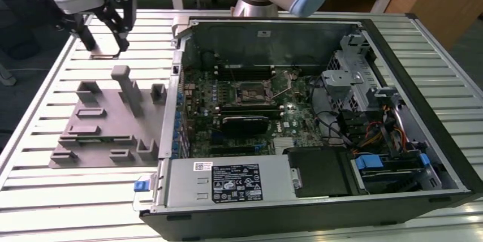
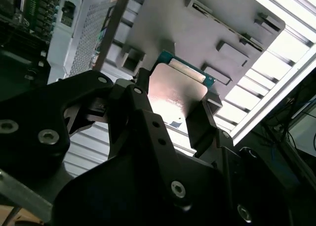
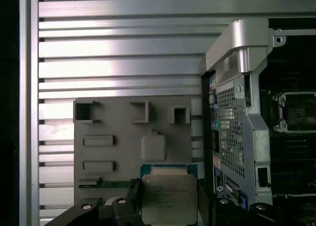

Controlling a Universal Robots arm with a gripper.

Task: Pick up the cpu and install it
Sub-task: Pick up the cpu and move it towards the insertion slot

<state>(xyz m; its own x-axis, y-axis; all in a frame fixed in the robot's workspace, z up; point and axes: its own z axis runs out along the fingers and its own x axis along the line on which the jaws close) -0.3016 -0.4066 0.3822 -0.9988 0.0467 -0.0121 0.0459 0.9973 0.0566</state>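
The cpu (image 3: pixel 168 199) is a flat square chip with a silvery top and a green rim. My gripper (image 3: pixel 168 212) is shut on it, one black finger on each side edge. In the second wrist view the cpu (image 2: pixel 177 90) sits between the fingers (image 2: pixel 139 95), and the gripper (image 2: pixel 175 101) is above the grey fixture (image 2: pixel 197 23). In the exterior view the gripper (image 1: pixel 106 47) hangs at the far left of the table, beyond the fixture (image 1: pixel 98 134) and apart from the open computer case (image 1: pixel 317 27). The motherboard socket (image 1: pixel 249 92) lies inside the case, its metal frame visible.
The grey fixture (image 3: pixel 123 137) with slots and raised blocks lies on the slatted metal table (image 1: pixel 45 197). The case's side wall (image 3: pixel 237 117) stands between fixture and motherboard. Drive cages and cables (image 1: pixel 370 112) fill the case at the exterior view's right. The power supply (image 1: pixel 226 180) sits in front.
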